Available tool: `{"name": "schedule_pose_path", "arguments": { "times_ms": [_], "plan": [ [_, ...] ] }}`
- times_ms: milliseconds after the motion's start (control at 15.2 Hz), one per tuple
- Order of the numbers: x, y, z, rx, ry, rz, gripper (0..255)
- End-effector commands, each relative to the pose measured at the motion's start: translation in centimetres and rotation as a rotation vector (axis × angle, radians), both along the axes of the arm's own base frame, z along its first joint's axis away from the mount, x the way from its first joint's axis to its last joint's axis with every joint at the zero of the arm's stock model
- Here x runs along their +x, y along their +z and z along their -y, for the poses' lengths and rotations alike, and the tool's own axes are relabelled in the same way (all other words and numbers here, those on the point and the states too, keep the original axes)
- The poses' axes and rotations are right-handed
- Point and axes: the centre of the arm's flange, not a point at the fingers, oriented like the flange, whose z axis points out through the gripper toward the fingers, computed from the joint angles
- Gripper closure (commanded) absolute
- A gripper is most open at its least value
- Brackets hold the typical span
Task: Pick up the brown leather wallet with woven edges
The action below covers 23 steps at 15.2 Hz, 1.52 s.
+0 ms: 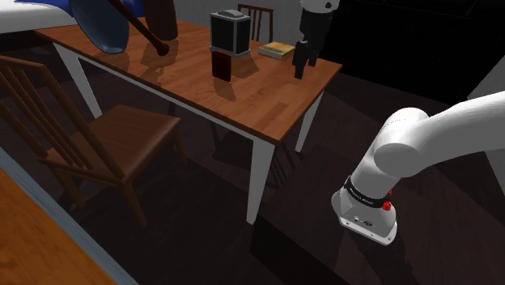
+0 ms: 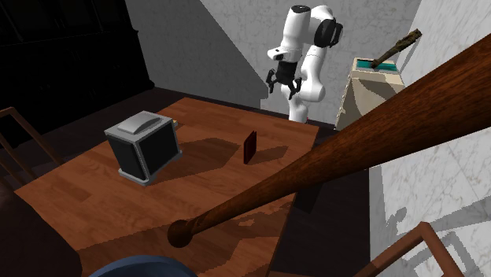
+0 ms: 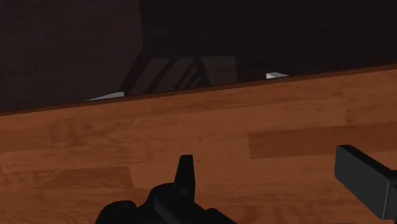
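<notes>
Hovering over table (image 1: 267, 97) near its arm-side end, gripper (image 2: 283, 88) is empty, fingers spread wide, nothing between them. Dark reddish-brown wallet (image 1: 221, 65) stands upright on edge near table's middle, just beside black box with grey top (image 1: 230, 32), well apart from gripper. Book (image 1: 277, 50) lies flat by table edge nearer gripper. Bat (image 1: 146, 34) and blue bowl (image 1: 101, 24) at opposite end.

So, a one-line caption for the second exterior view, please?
Open gripper hovers above the table, apart from the upright dark red wallet.
</notes>
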Motion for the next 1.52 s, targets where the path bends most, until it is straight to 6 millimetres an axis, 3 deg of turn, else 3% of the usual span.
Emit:
{"name": "schedule_pose_path", "arguments": {
  "times_ms": [0,1386,1452],
  "plan": [
    [0.0,0.0,0.0,0.000,0.000,0.000,0],
    [28.7,0.1,-0.7,0.144,0.054,-0.074,0],
    [28.8,0.1,-0.7,0.145,0.054,-0.074,0]
  ]
}}
